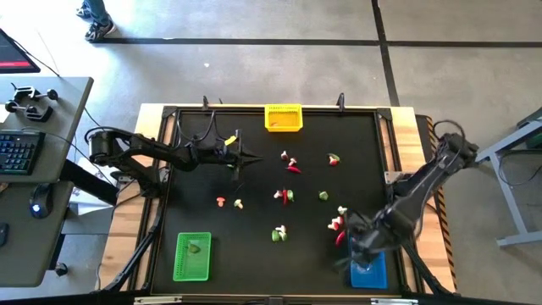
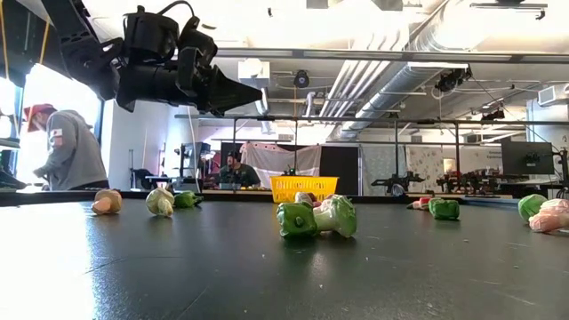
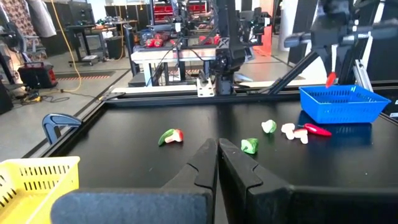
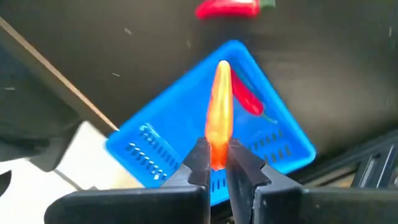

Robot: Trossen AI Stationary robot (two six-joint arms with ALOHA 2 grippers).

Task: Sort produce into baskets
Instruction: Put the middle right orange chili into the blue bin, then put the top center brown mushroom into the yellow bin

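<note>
Left gripper [image 1: 252,157]: fingers pressed together with nothing between them, hanging above the black table [image 1: 195,203] on its left half, near the rear.
Green basket [image 1: 192,256]: front left corner, one green piece inside.
Yellow basket [image 1: 284,118]: middle of the rear edge.
Loose produce [image 1: 288,196]: red, green and whitish pieces scattered over the table's centre and right half, singly and in small clusters; one red pepper [image 4: 227,7] lies on the table just beside the blue basket.
Right gripper [image 4: 215,163]: fingers nipped tight on the upper end of an orange-red pepper [image 4: 220,112], which hangs down above the blue basket.
Blue basket [image 4: 155,146]: front right corner, under the right gripper, a red pepper piece [image 4: 249,98] already inside.
</note>
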